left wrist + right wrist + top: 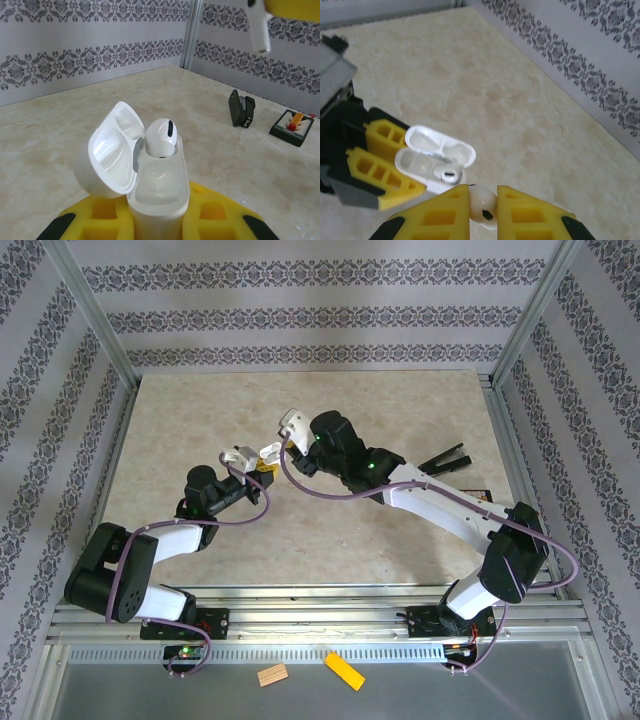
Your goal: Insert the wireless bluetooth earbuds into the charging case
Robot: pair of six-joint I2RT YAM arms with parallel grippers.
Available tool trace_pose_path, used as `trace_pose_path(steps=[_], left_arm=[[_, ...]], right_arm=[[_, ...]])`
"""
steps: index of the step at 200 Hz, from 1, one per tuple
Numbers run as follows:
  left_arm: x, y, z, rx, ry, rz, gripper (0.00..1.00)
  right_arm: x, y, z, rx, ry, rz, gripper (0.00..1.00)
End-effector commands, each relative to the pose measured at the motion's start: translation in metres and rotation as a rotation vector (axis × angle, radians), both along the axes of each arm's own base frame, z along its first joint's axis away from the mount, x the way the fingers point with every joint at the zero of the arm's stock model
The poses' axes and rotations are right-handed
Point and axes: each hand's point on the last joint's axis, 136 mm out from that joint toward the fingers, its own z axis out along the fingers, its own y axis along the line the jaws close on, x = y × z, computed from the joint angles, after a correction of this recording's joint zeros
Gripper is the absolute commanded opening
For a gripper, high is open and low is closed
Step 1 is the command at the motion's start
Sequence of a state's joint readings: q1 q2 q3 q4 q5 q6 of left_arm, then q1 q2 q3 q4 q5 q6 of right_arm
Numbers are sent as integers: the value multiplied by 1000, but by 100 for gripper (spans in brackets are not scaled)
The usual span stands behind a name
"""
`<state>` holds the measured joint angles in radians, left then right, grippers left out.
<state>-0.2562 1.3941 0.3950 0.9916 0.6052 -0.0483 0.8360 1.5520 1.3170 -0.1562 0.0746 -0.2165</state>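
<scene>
Above table (300, 530): left pincer (159, 220) clamps case (160, 175) (earbud (161, 136) seated), right pincer (482, 196) pinches second earbud (481, 211); black tool (241, 107) aside.

No legible text, brand, number or sign.
Black box (294, 128) at 3 o'clock, left wrist view: pale label with yellow and red marks, too small to read.
Tan tag (271, 675) and orange tag (343, 671) at 6 o'clock, top view: nothing readable.

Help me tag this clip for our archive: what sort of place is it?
Probably a purpose-built robot test cell, not a home: wallpapered panels held in an aluminium frame, a marble-look tabletop, and an arm mounting rail at its near edge.
</scene>
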Motion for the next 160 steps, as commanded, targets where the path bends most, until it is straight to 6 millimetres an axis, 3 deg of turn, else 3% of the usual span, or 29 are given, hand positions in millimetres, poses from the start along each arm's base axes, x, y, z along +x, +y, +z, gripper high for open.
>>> trace_pose_path(steps=[1, 160], left_arm=[[-7, -12, 29, -21, -87, -68, 0], [-11, -17, 45, -75, -83, -99, 0]], right_arm=[[-2, 21, 12, 66, -32, 58, 14], [-4, 52, -17, 79, 54, 164, 14]])
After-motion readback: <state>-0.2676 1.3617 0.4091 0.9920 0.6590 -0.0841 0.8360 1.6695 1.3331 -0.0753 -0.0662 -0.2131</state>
